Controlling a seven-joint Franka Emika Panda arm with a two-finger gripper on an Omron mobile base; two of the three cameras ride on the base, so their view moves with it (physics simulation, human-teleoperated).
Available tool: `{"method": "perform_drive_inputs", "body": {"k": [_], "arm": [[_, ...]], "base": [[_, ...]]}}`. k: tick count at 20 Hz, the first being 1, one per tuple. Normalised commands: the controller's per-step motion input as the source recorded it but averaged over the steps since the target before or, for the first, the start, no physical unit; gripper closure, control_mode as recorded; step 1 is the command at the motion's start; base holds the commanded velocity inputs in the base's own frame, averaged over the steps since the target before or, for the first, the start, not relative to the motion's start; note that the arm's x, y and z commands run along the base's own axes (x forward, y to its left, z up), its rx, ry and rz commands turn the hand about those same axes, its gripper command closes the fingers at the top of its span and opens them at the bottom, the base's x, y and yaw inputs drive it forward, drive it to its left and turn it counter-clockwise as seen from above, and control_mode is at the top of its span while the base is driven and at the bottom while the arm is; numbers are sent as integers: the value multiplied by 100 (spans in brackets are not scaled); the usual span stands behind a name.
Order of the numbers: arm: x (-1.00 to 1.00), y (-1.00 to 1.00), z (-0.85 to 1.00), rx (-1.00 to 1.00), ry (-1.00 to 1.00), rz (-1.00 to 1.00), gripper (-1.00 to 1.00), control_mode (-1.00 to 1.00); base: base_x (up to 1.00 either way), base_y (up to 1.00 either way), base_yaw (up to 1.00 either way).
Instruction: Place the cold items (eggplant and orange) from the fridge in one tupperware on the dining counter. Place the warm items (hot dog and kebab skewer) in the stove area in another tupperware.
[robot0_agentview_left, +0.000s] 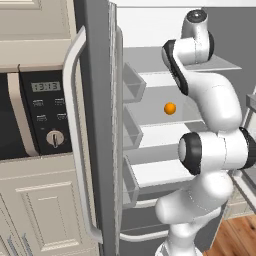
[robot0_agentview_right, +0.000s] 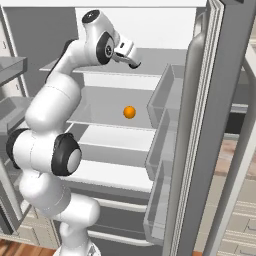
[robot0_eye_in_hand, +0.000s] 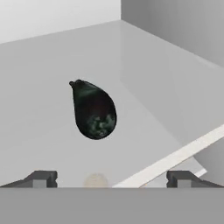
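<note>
The fridge stands open, white inside with glass shelves. A small orange rests on the middle shelf. On the shelf above lies the eggplant, dark and pear-shaped, a short way ahead of my gripper and roughly centred between its fingertips. My gripper is open, held at the upper shelf's level, with nothing between its fingers. The tupperware, dining counter, hot dog and kebab skewer are out of view.
Grey door bins line both open fridge doors on either side of the arm. A built-in black oven panel and cream cabinets stand left of the fridge. The fridge's side wall rises right of the eggplant.
</note>
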Motion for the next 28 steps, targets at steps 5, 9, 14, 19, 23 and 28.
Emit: {"method": "perform_drive_inputs", "body": {"k": [5, 9, 14, 19, 23, 28], "arm": [[74, -43, -19, 1, 0, 0, -100, -100], [74, -14, -21, 1, 0, 0, -100, -100], [80, 10, -14, 0, -4, 0, -100, -100], [67, 3, -29, 0, 1, -1, 100, -100], [13, -4, -53, 4, 3, -4, 100, -100], [-33, -6, -61, 17, -10, -5, 100, -100]], "base": [[0, 0, 0], [0, 0, 0], [0, 0, 0], [0, 0, 0], [0, 0, 0], [0, 0, 0]]}}
